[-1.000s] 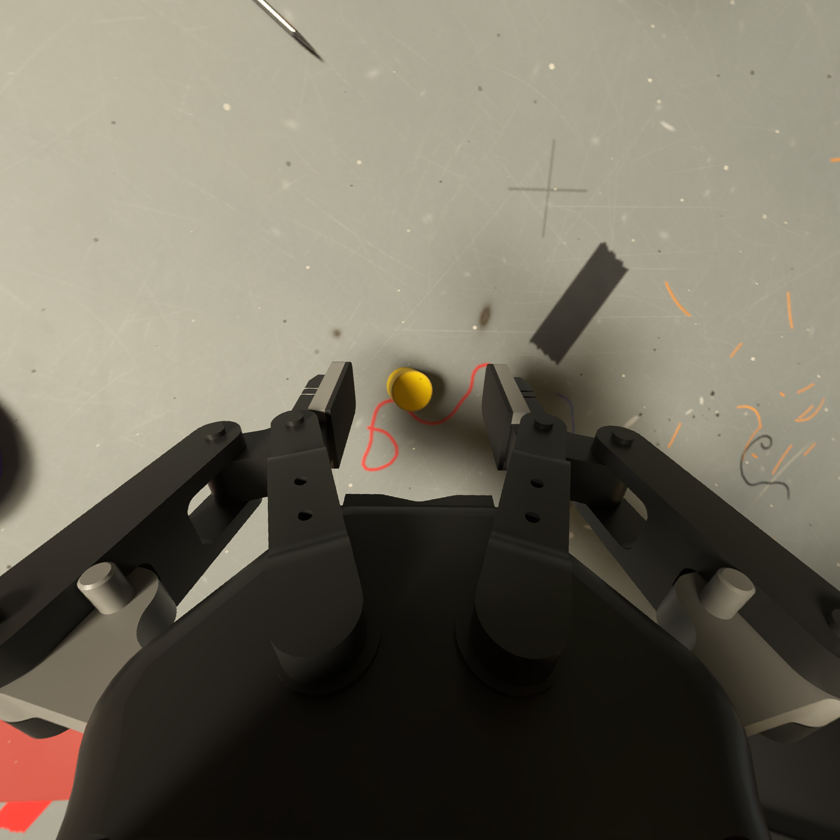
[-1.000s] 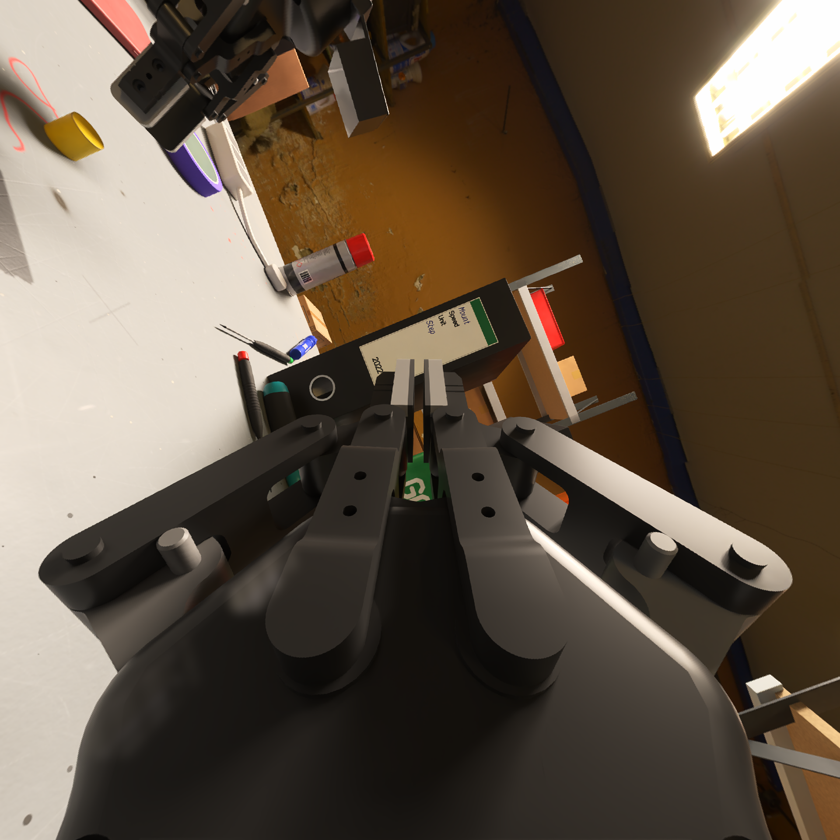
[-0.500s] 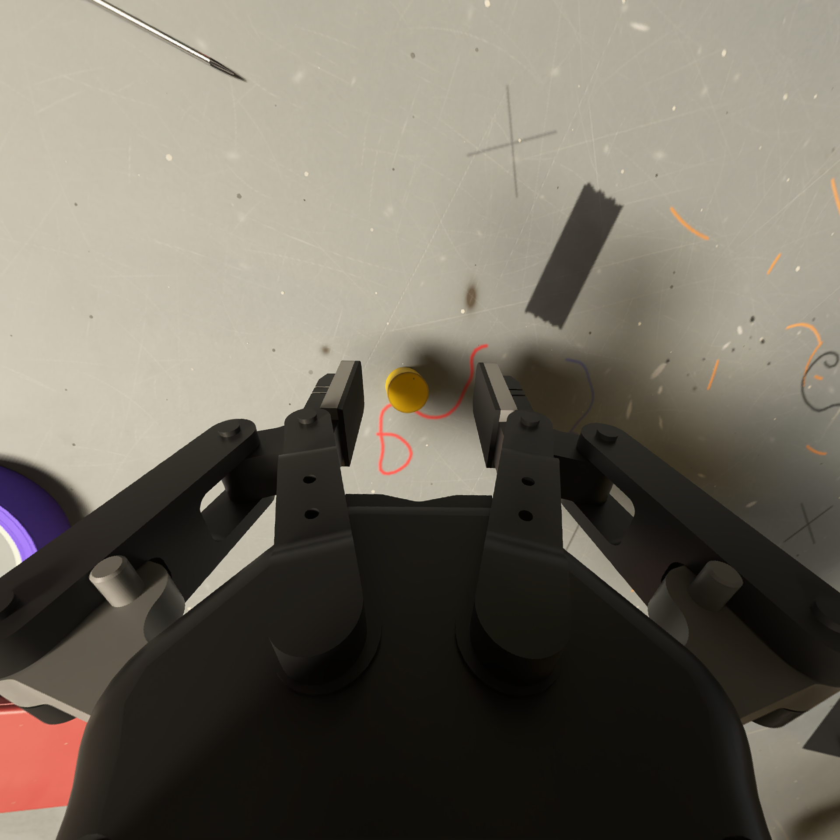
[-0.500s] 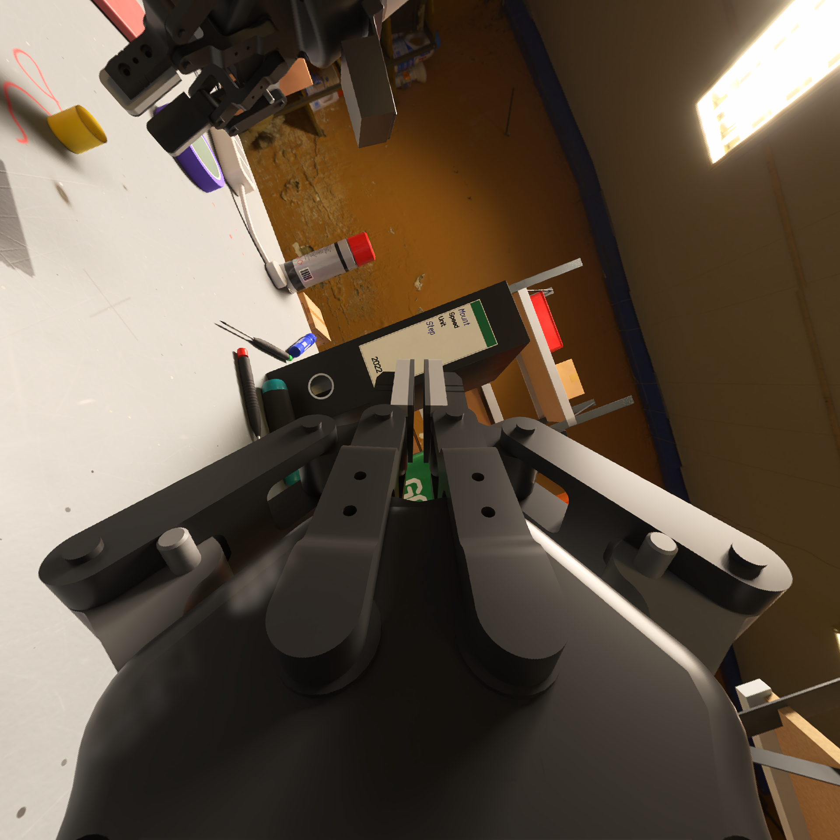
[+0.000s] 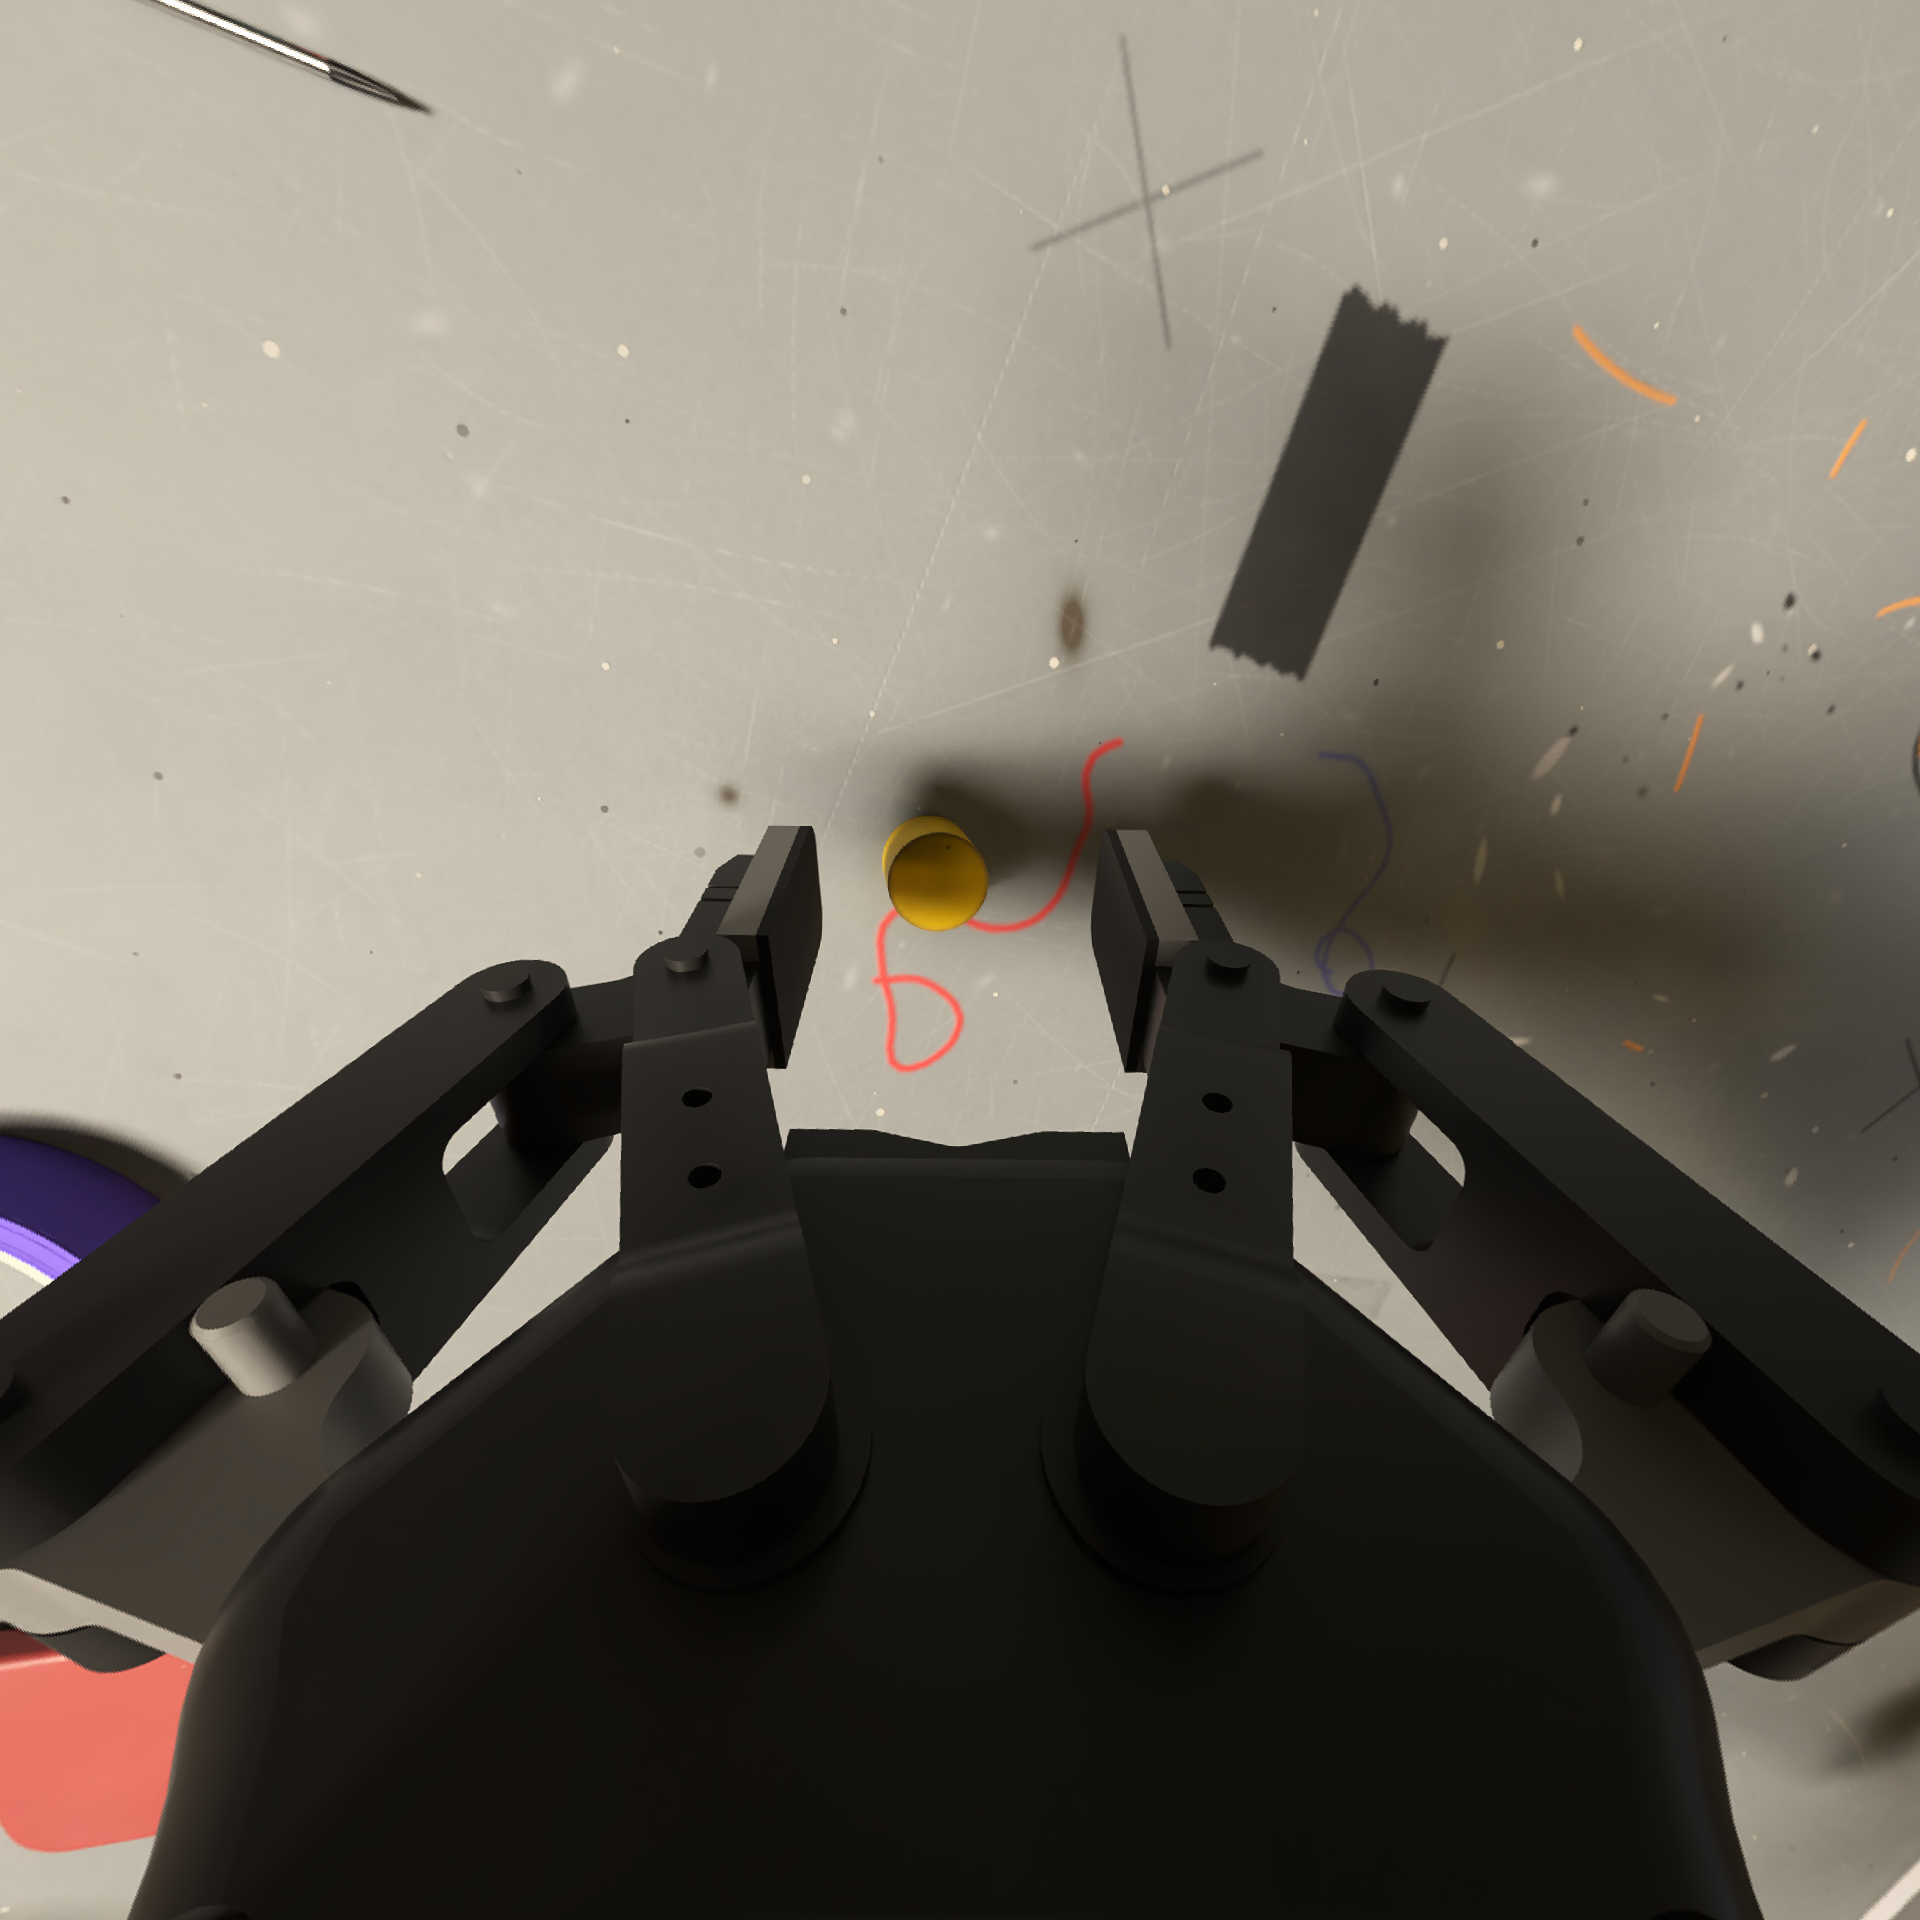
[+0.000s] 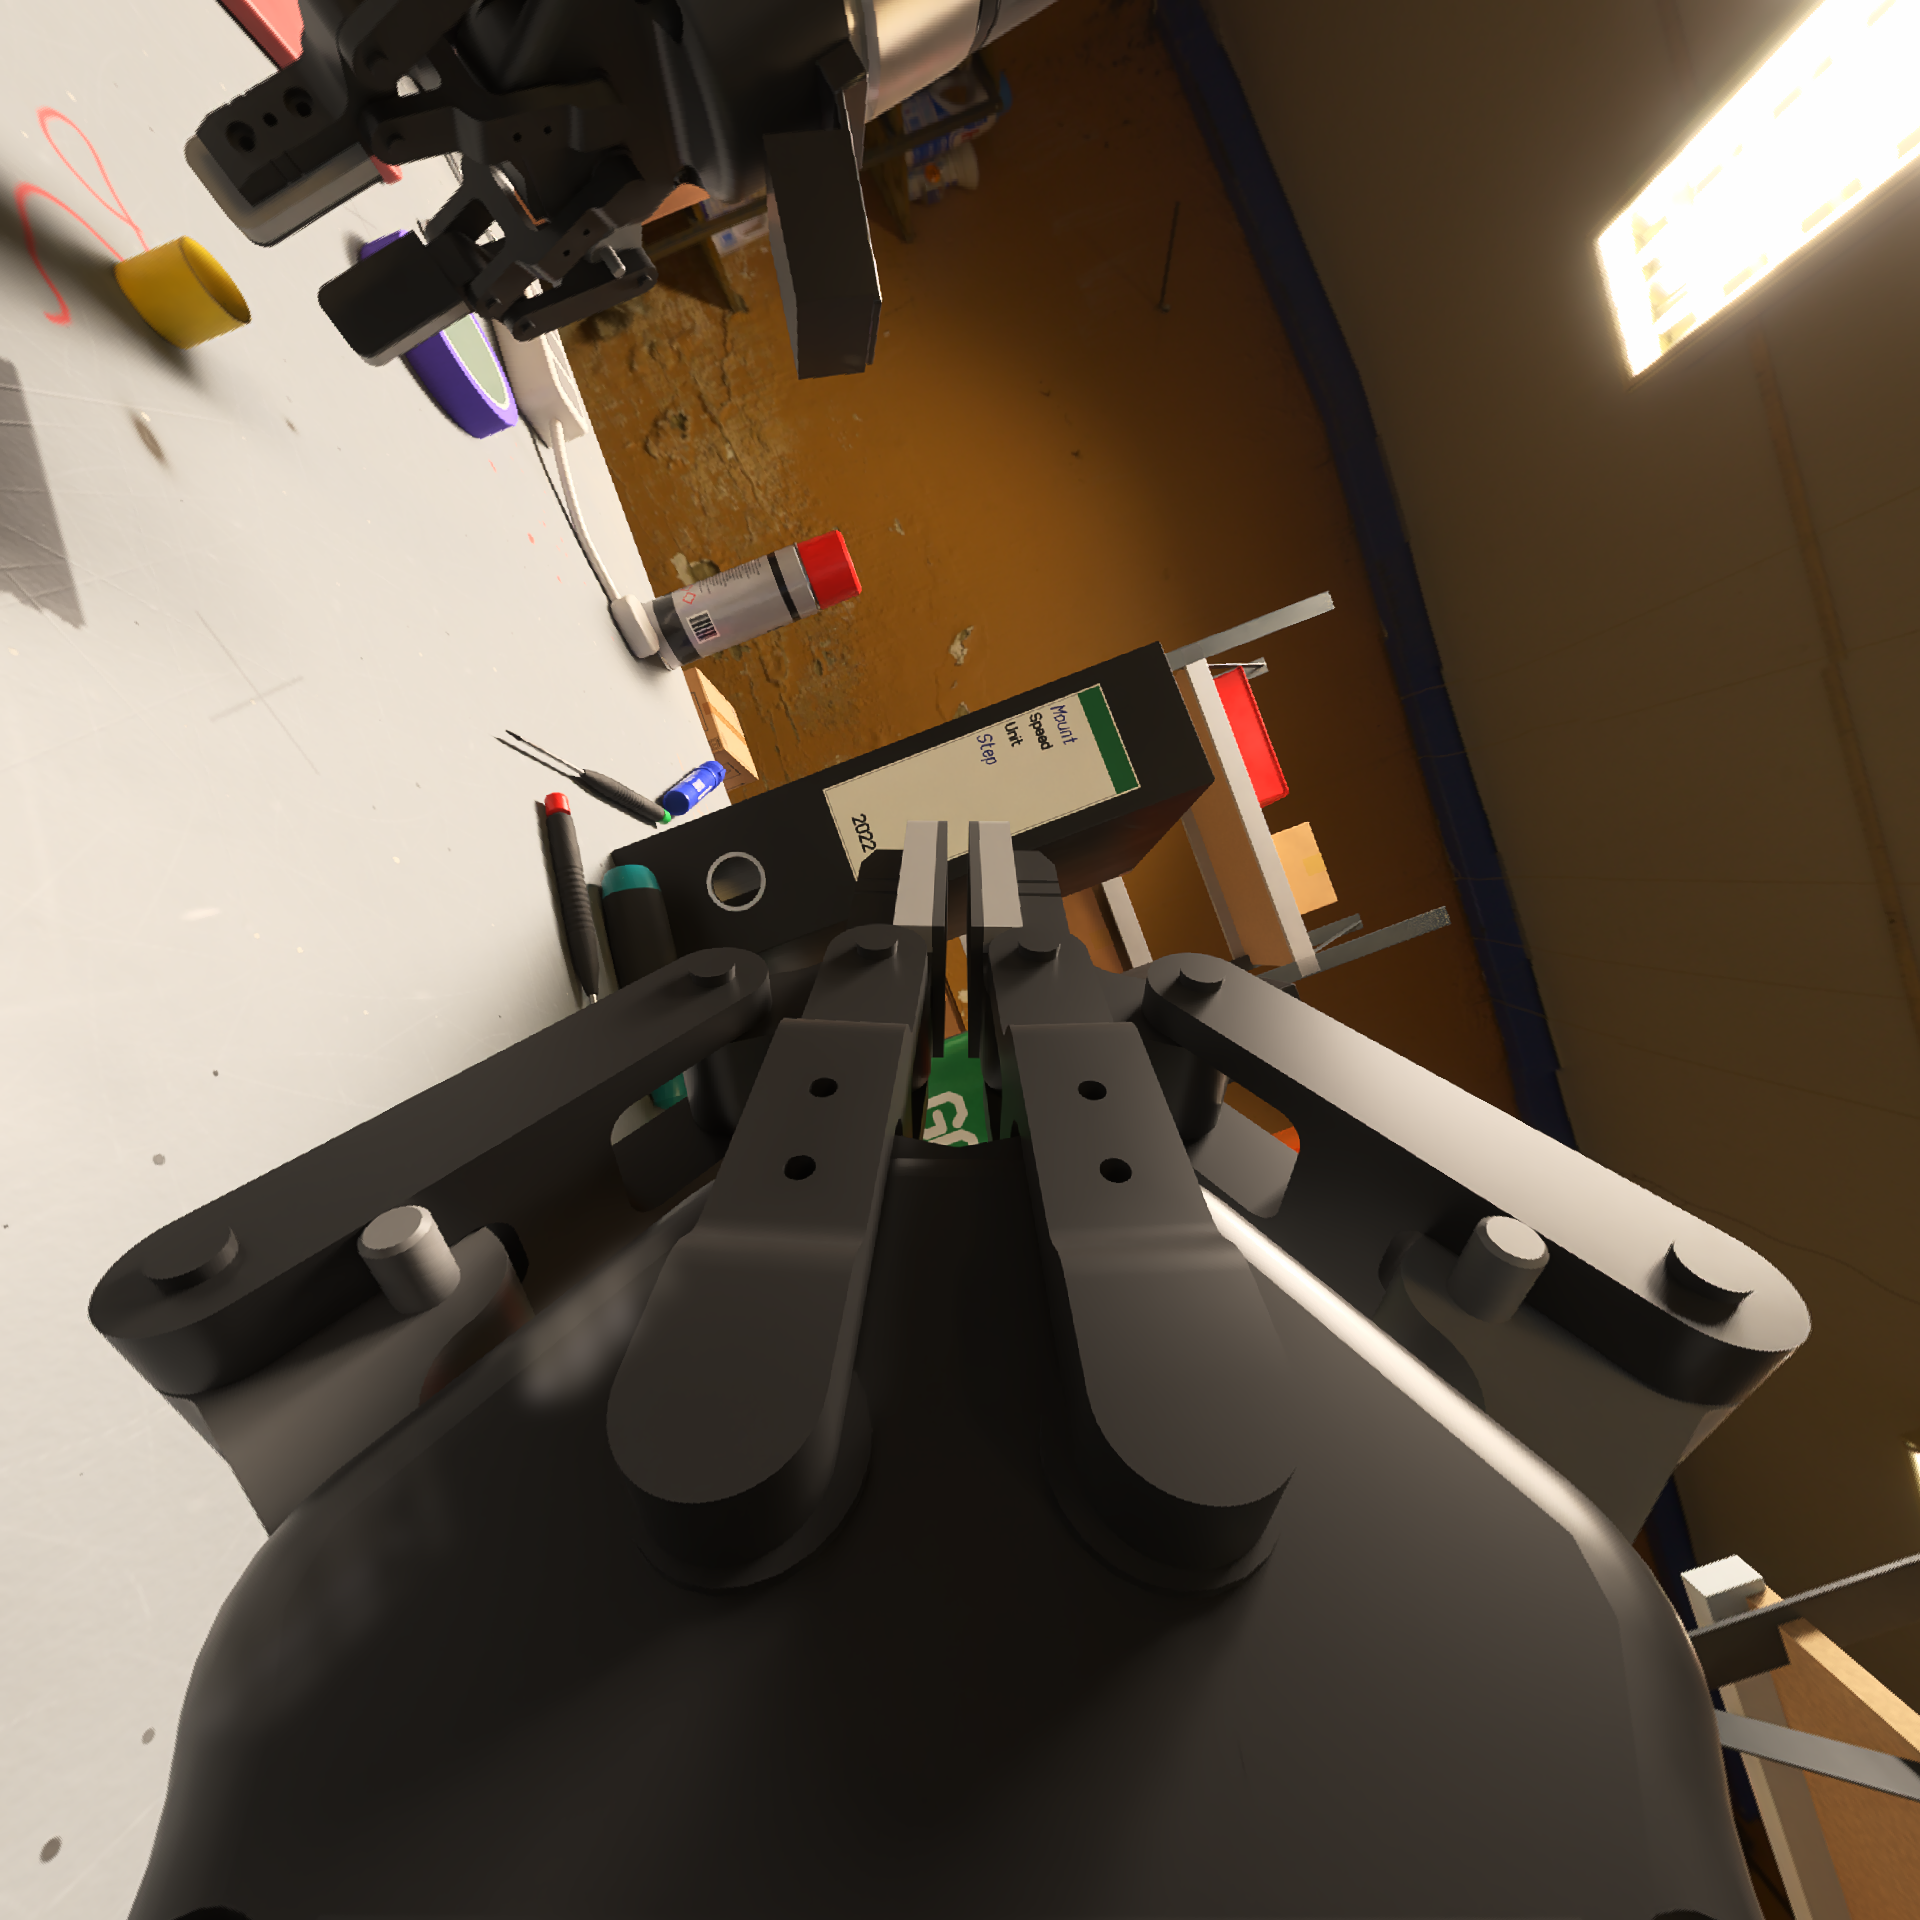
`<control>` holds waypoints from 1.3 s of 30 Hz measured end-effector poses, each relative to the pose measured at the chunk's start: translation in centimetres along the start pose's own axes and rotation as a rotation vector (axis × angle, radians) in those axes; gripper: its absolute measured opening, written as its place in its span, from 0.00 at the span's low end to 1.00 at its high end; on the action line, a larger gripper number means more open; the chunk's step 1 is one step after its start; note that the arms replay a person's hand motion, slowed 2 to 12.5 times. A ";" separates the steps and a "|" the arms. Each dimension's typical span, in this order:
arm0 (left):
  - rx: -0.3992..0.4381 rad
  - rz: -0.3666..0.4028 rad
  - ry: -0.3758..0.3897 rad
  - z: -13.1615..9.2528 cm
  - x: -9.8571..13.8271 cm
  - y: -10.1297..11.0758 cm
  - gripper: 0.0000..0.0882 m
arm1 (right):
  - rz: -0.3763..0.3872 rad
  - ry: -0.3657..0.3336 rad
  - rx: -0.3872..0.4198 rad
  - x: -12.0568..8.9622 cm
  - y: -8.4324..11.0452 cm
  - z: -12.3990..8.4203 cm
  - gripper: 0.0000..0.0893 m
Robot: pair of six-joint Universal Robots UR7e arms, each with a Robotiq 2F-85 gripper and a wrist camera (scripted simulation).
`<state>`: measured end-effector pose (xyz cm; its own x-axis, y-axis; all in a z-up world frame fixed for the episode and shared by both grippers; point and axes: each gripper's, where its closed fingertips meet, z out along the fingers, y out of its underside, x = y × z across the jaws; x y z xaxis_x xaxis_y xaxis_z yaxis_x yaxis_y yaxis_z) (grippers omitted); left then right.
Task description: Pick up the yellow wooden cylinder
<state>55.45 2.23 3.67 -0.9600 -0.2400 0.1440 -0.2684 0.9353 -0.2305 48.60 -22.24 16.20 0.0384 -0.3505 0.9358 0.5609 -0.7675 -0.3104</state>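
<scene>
So I've got the left gripper (image 5: 954, 914) spread wide above the tabletop (image 5: 520, 520), nothing in it. The yellow wooden cylinder (image 5: 933, 873) stands below, nearer my left finger, on a red scribble (image 5: 920, 1023). A strip of dark tape (image 5: 1325, 488) lies beyond the cylinder, off right.

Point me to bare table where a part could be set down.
Free: the wide patch between the needle-like tool, yellow wooden cylinder and black tape strip. Crowded: the table edge by the purple tape roll, spray can, screwdrivers and binder.
</scene>
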 end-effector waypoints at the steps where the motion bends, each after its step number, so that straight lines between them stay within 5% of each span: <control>1: -0.006 0.004 0.005 0.1 0.0 0.1 0.54 | -0.002 -0.001 -0.001 0.0 0.0 0.0 0.04; 21: -0.093 0.033 0.066 1.5 0.2 0.9 0.55 | -0.005 -0.004 -0.001 -0.1 0.0 0.0 0.04; 33: -0.121 0.027 0.094 2.3 0.5 0.9 0.46 | -0.019 -0.006 -0.004 -0.1 0.1 0.0 0.04; 39: -0.129 0.051 0.114 2.4 0.8 1.0 0.28 | -0.022 -0.007 -0.004 -0.2 0.1 0.0 0.04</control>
<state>54.19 2.32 1.30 -0.9551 -0.1669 0.2446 -0.1996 0.9730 -0.1155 48.64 -22.28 15.99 0.0313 -0.3296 0.9436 0.5581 -0.7774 -0.2901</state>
